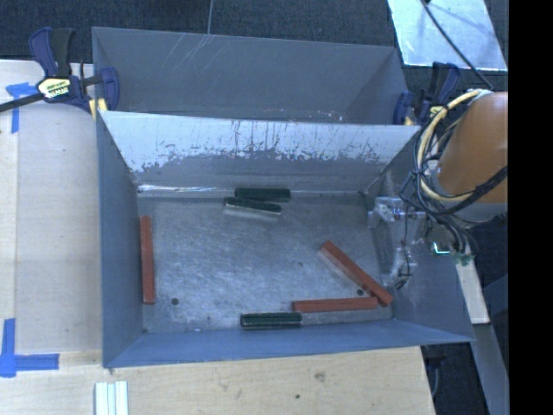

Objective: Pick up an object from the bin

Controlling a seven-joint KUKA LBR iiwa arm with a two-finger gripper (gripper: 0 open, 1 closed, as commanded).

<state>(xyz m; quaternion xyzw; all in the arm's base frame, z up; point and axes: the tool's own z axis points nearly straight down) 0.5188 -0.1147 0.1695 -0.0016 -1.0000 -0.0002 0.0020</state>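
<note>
Brown sticks [148,259], three; dark bars [270,320], three

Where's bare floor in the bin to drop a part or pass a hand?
Largest bare patch: mid-floor, bordered by the left red-brown stick, the back dark bars at the back wall and the front dark bar. Crowded: right front corner, where the slanted red-brown stick and the front red-brown stick meet beside the gripper.

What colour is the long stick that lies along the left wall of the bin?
The stick is reddish brown, best seen in the camera view.
</note>
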